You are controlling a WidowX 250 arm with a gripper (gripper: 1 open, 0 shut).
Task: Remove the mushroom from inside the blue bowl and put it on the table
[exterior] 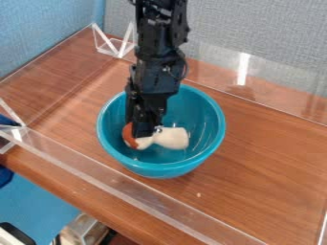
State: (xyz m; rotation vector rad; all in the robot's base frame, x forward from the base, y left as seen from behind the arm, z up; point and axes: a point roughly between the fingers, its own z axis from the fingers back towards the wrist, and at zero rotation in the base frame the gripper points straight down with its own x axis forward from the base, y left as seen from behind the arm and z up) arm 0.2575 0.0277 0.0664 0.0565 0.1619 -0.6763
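Note:
The blue bowl (212,117) sits in the middle of the table (71,86). Inside it lies the mushroom (167,140), tilted on its side, with the orange cap to the left and the cream stem pointing right. My gripper (141,131) reaches straight down into the left half of the bowl. Its dark fingers are closed on the mushroom where the cap meets the stem. The fingers hide part of the cap. The mushroom hangs low inside the bowl, below the rim.
Low clear acrylic walls edge the table, at the back right (262,72) and along the front (115,187). A clear triangular stand (115,42) is at the back left. A blue object (7,122) pokes in at the left edge.

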